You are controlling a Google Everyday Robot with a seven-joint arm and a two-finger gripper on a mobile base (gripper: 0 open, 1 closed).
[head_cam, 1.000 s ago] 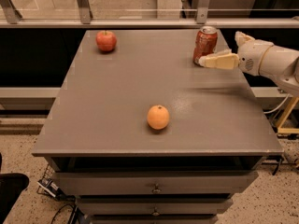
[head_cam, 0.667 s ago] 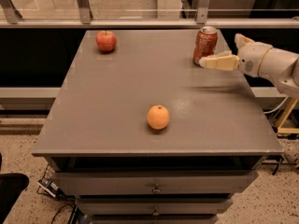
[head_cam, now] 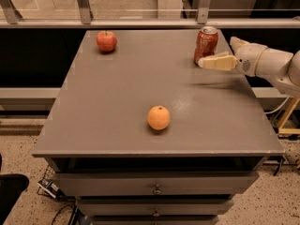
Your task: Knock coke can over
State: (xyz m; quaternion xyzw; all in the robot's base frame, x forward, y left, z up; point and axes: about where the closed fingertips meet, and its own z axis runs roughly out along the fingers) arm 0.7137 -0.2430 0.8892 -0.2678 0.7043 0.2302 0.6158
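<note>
Cream two-finger gripper (head_cam: 217, 53), spread apart, low beside upright red cylindrical metal coke can (head_cam: 206, 41), far right of grey table (head_cam: 117, 102). Risks merely sliding it off the far edge if pushed low.

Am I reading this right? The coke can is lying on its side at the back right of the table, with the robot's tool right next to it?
Not quite. The coke can is standing upright, not lying on its side. The camera view shows the rest as you say: it is at the back right of the table, with the tool right next to it.
</note>
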